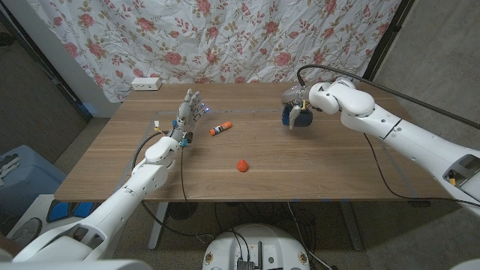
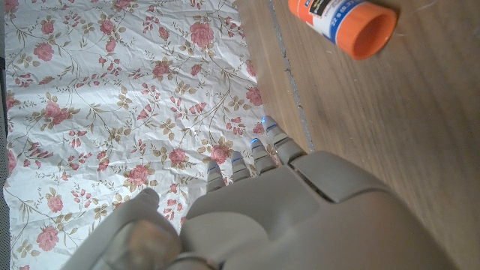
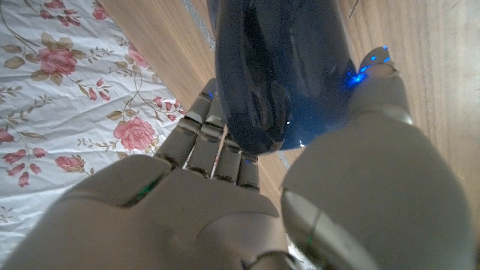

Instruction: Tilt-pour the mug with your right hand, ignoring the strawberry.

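Mug (image 3: 281,67) gripped by right hand (image 3: 225,187), fingers wrapped, seemingly tilted.

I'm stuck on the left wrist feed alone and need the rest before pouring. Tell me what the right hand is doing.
Observer: The right hand grips the dark blue mug at the table's far right part.
Operator: Confirm the grip from up close.
Observer: In the right wrist view, fingers lie along one side of the mug and the thumb presses the other.
Operator: Locate the strawberry.
Observer: The strawberry lies near the table's middle, apart from both hands.
Operator: Report my left hand.
Observer: The left hand stands open, holding nothing, beside the glue stick.
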Controlling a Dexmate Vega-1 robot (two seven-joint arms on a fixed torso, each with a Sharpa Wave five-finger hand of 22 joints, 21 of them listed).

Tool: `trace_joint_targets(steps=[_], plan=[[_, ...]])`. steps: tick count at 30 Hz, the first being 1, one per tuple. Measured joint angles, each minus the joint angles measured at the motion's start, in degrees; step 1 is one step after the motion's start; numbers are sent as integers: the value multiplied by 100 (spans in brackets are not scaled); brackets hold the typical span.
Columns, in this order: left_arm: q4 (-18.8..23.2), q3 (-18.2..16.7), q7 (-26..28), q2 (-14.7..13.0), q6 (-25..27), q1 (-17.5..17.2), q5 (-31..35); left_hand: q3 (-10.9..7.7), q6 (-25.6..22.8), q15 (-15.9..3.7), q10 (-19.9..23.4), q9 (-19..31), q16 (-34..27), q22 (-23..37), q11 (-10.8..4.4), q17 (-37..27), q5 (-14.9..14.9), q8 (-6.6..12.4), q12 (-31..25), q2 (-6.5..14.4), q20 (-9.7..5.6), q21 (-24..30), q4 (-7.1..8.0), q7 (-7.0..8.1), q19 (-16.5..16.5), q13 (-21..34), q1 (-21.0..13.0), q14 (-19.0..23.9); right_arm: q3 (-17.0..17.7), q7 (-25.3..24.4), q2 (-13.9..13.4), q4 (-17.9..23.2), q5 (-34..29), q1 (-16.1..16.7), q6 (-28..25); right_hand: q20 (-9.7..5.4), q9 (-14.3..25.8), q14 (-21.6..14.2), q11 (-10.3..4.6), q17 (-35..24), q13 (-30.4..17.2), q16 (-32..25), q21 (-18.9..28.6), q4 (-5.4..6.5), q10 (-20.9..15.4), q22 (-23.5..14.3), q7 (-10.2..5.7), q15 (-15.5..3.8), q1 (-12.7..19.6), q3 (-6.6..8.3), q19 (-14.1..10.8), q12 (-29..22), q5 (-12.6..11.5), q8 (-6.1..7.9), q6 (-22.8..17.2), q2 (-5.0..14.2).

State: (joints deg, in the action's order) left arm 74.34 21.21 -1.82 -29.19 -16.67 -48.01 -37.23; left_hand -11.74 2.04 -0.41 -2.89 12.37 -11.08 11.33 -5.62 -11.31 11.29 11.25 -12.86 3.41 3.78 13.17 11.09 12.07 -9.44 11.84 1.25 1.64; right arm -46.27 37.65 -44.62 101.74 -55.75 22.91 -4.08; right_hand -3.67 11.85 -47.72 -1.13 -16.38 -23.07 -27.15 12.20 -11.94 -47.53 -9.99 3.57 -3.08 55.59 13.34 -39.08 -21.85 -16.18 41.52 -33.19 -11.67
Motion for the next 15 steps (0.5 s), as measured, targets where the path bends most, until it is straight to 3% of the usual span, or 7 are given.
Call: trace_joint_targets(steps=[15], plan=[[-4,0,-1,-1,0,2,0,0,0,0,0,0,0,0,0,0,0,0,0,0,0,0,0,0,0,0,0,0,289,-189,-51,92,547,177,-242,0,0,0,29,3,4,13,0,2,-29,0,0,0,-18,-2,0,2,1,0,0,18]])
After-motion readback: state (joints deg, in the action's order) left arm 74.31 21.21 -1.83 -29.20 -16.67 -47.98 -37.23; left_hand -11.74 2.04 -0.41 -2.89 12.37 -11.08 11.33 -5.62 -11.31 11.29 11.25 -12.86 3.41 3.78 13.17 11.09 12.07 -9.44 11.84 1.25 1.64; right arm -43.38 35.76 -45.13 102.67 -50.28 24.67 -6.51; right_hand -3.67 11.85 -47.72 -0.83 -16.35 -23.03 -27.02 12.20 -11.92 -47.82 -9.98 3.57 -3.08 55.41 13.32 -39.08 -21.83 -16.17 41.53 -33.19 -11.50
